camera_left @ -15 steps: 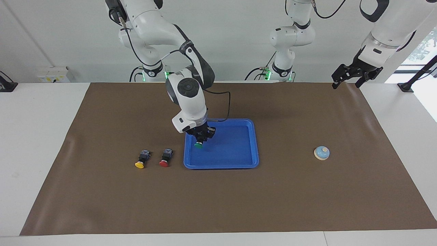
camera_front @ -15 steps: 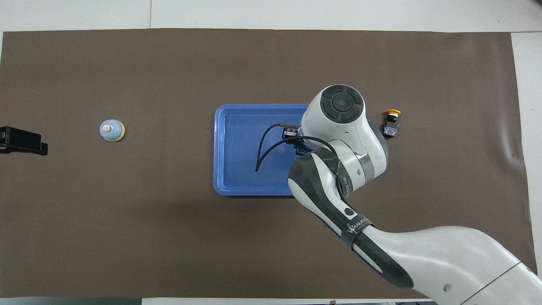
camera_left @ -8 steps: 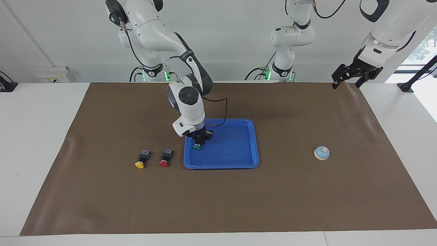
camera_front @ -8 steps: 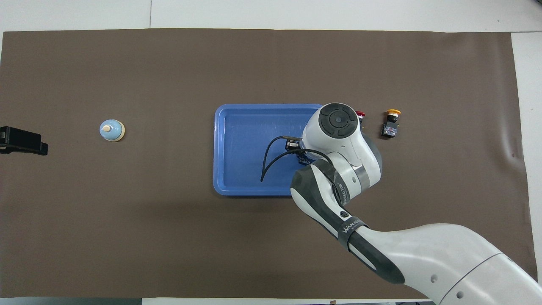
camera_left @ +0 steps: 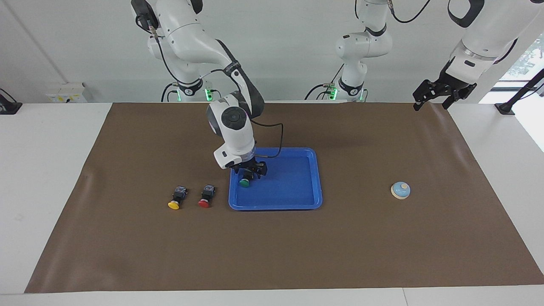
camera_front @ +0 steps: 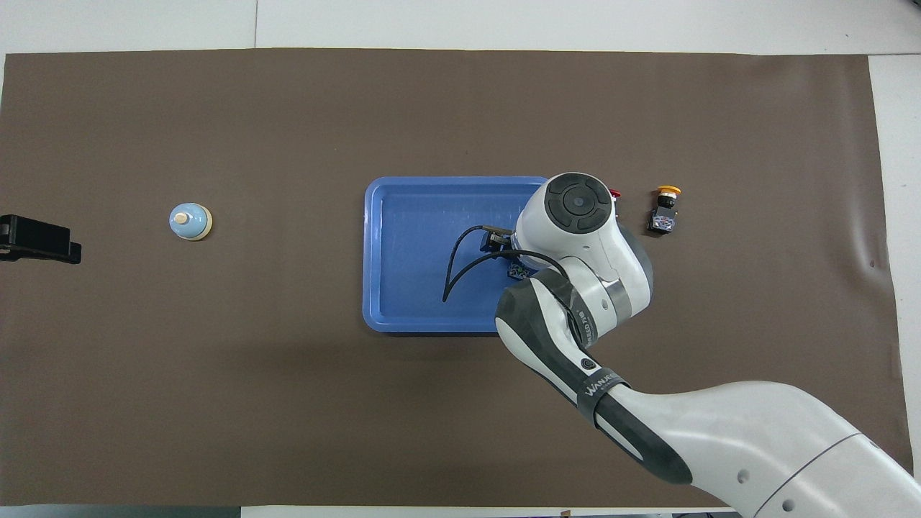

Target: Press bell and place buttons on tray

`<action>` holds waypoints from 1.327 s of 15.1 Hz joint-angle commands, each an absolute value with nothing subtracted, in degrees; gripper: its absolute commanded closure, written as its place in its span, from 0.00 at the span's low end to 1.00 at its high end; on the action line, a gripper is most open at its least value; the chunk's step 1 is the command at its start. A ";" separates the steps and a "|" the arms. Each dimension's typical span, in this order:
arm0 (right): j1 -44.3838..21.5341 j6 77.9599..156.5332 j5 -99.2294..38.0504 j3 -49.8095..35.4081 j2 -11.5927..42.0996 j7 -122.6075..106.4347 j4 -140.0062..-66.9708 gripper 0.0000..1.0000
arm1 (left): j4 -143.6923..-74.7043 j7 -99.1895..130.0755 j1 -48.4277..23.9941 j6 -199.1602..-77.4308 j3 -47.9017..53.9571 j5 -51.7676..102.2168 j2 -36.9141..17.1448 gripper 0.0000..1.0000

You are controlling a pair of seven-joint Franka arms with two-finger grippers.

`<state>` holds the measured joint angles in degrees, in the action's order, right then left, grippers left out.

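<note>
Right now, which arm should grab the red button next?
Probably the right. Its gripper is over the tray, at the green button lying in it, and the red button lies just beside the tray at that arm's end. The left gripper waits over the mat's edge, past the bell.

**Camera arrangement**

Facing view: high, across the table, looking at the arm bases and back wall. Overhead view: above the robots' end, looking steeply down. Both take in the whole brown mat (camera_left: 127,238) and blue tray (camera_left: 316,178) (camera_front: 374,252), half a turn apart.
</note>
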<state>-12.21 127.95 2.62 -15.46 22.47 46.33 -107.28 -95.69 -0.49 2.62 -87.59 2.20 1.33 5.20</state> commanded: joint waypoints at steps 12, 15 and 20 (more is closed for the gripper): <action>-0.35 120.22 6.06 -15.38 18.72 40.87 -102.73 0.00 | -95.27 -0.53 2.81 -86.84 2.20 1.76 5.10 0.00; -0.44 123.92 7.64 -15.38 21.00 41.40 -103.54 0.00 | -95.27 -0.53 2.72 -86.84 2.20 1.76 5.10 0.00; -0.09 133.15 12.91 -15.38 21.88 41.13 -109.33 0.00 | -95.27 -0.53 2.81 -86.84 2.20 1.76 5.10 0.00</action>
